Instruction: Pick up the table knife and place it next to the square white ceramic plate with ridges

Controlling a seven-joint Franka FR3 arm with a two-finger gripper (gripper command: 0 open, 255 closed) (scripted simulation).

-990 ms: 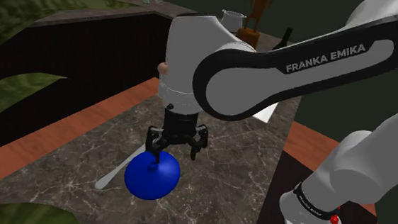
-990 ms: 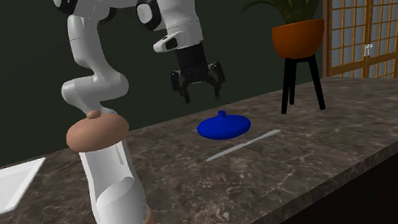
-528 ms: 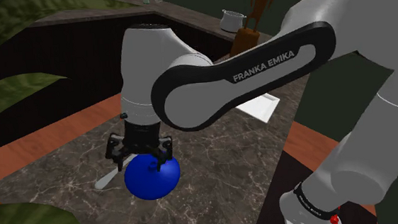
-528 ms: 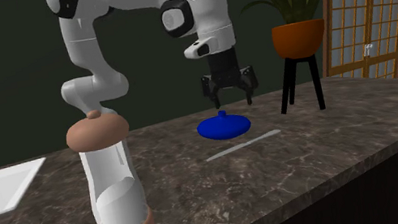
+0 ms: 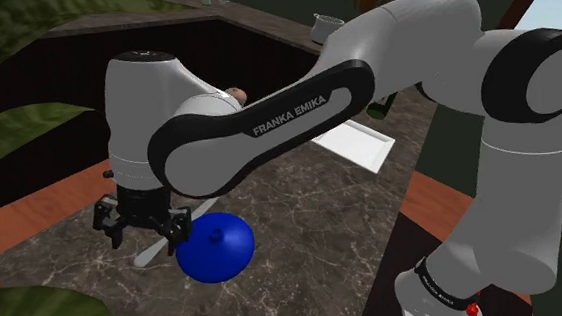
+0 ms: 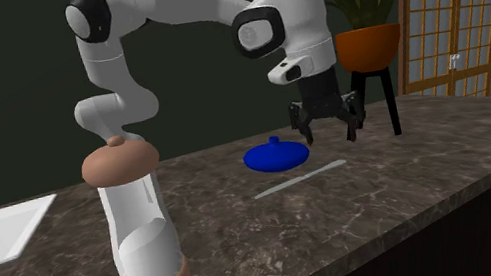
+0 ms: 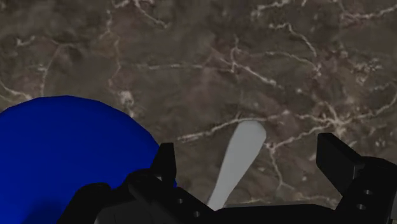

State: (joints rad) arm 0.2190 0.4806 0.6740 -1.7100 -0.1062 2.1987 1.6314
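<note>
The black gripper [image 6: 332,134], jaws spread wide and holding nothing, hovers over one end of the table knife [image 7: 238,159]. In the wrist view the pale rounded tip of the knife lies between the two fingers, neither of which touches it. A second ago the hand hung higher, above the blue dome [image 7: 63,156]. Since then it has swept across to the second exterior view's right and dropped closer to the dark marble counter [image 7: 286,57].

The knife lies flat on the counter, just beside the dome on the side nearer the counter's front edge, slanting away from it. The dome sits close to one finger, so a straight descent looks tight on that side.

The square white plate [image 5: 360,143] rests well apart from the knife, far along the counter toward the shoulder view's right. A tall grinder [image 6: 137,230] with a brown top stands in the near foreground of the second exterior view, between knife and plate along the counter. A potted plant [image 6: 369,46] on a black stand rises just behind the hand.

The shift suggests the approach is nearly done. By the look of it the hand has yet to lower, close on the knife and carry it to the plate, so most of the task lies ahead.
</note>
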